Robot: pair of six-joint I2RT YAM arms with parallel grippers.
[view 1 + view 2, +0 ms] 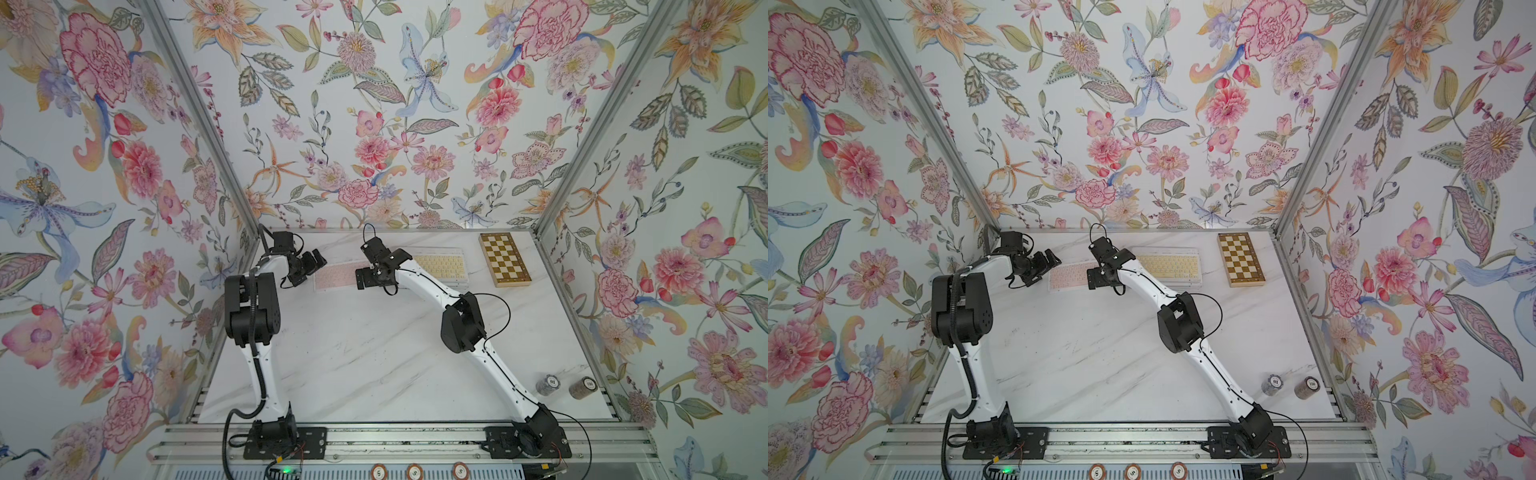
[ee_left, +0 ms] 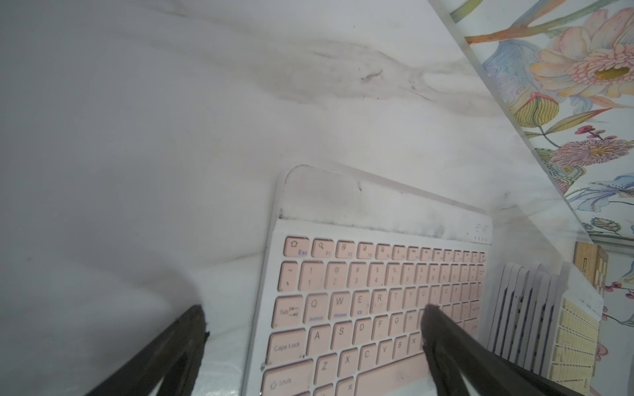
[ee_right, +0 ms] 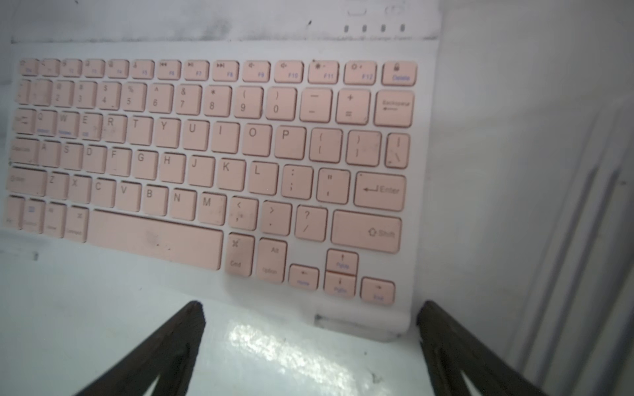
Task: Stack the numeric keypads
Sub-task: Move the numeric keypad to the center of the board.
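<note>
Both top views: pink keypad (image 1: 334,276) lies flat on the marble counter (image 1: 353,361), far half, alone, just beside the stack of keypads (image 1: 446,270), whose top one is a yellow keypad (image 1: 1169,266). Touching or a slim gap, cannot tell, the right arm covers that seam. Folded chessboard (image 1: 505,259) sits further along, apart from the stack, not part of the job. Two poker-chip stacks (image 1: 547,384) near the front corner, well clear. Left pincer (image 1: 311,266) is at the pink one's outer short end and right pincer (image 1: 365,277) at its stack-side end, so the pair flank it. Likely reason: a slim flat board offers little to pinch from above, so they come in at the ends. Left wrist view: left pincer (image 2: 314,308) jaws spread wide, nothing between them, one finger (image 2: 456,343) over the G-H-B keys, the other over bare counter, so it straddles the Esc-side edge. Stack shows edge-on beyond, many white frames, slightly fanned. Right wrist view: right pincer (image 3: 310,305) spread fully, empty, low over the counter at the front corner below the arrow keys, blurred stack edges (image 3: 583,205) just beside. Judgement: pink looks like the last loose one and needs lifting onto the yellow. Risk: nudging the fanned stack.
</note>
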